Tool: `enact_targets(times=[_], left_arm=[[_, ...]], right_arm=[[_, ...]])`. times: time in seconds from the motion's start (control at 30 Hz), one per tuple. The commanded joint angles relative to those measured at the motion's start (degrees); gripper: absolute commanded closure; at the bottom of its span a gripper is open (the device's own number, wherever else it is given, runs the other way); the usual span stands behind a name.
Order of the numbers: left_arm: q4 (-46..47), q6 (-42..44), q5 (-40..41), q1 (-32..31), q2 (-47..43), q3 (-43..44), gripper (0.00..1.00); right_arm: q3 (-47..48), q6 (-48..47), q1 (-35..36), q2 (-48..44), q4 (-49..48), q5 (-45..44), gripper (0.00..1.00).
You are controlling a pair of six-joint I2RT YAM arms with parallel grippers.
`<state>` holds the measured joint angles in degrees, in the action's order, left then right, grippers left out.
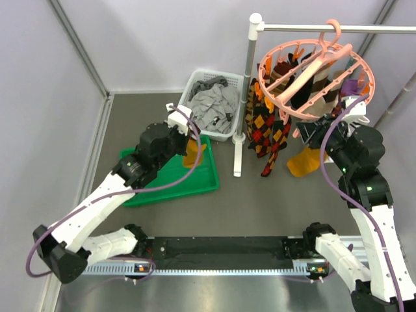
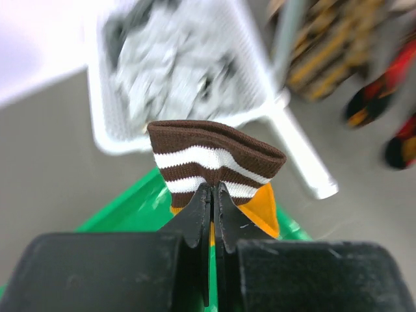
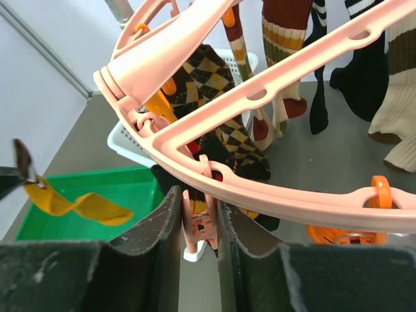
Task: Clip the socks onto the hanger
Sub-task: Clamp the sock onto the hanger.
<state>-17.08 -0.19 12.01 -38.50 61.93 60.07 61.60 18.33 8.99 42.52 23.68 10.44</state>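
The orange sock, with its brown and white striped top, hung over the green tray. The left claw was shut tight on it. The pink hanger hung from the white rail. The right claw squeezed one pink clip on its rim. A white basket of grey clothes stood on the dark grey desk, with pale walls around.

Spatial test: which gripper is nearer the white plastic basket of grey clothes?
Left. The left gripper holds a brown-striped orange sock beside the basket; the right gripper pinches a pink clip beyond the white post.
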Motion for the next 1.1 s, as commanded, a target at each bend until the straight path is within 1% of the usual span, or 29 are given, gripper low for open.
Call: enact_targets(times=[0.0, 0.03, 0.07, 0.1, 0.17, 0.2, 0.27, 0.3, 0.33, 0.4, 0.67, 0.77, 1.07], left_arm=[[8.2, 0.3, -10.6, -0.8, -3.2, 1.9, 1.00], [8.5, 0.4, -11.9, -1.2, -3.0, 2.5, 1.00], [9.8, -1.6, -16.4, -1.7, -2.8, 2.9, 1.00], [10.1, -2.5, -17.4, -3.3, -1.9, 3.9, 1.00], [11.1, -2.3, -17.6, -6.0, -0.8, 4.8, 1.00], [12.5, -1.5, -17.2, -9.0, 0.5, 5.6, 1.00], [14.6, -0.6, -16.7, -12.0, 1.7, 6.0, 1.00], [16.6, -0.3, -16.6, -14.6, 3.0, 6.3, 1.00], [19.2, -0.3, -16.9, -15.6, 3.9, 6.5, 1.00], [21.0, 1.1, -18.2, -18.2, 6.7, 8.0, 1.00], [29.1, 0.4, -22.0, -20.8, 16.2, 12.1, 1.00], [29.5, -2.1, -22.6, -21.5, 21.1, 15.4, 1.00], [29.8, -3.8, -20.8, -23.3, 29.2, 21.2, 1.00]], right_arm=[[2.6, -1.0, 0.3, 0.1, -1.0, -0.2, 1.00], [2.7, -0.9, 0.3, 0.3, -1.0, -0.3, 1.00], [2.8, -1.0, 0.3, 0.3, -1.1, -0.2, 1.00], [3.0, -0.9, 0.3, 0.3, -1.1, -0.3, 1.00], [3.3, -0.9, 0.2, 0.5, -1.0, -0.2, 1.00], [3.3, -0.9, 0.2, 0.6, -1.0, -0.2, 1.00], [3.4, -0.9, 0.3, 0.6, -0.9, -0.3, 1.00], [3.4, -0.8, 0.2, 0.6, -0.8, -0.4, 1.00], [3.5, -0.9, 0.3, 0.5, -0.8, -0.4, 1.00], [3.8, -0.9, 0.2, 0.7, -0.8, -0.3, 1.00], [4.7, -1.2, 0.3, 0.8, -0.4, -0.2, 1.00], [4.9, -1.3, 0.2, 0.7, -0.4, -0.2, 1.00], [5.4, -0.7, 0.2, 0.5, -0.5, 0.6, 1.00]])
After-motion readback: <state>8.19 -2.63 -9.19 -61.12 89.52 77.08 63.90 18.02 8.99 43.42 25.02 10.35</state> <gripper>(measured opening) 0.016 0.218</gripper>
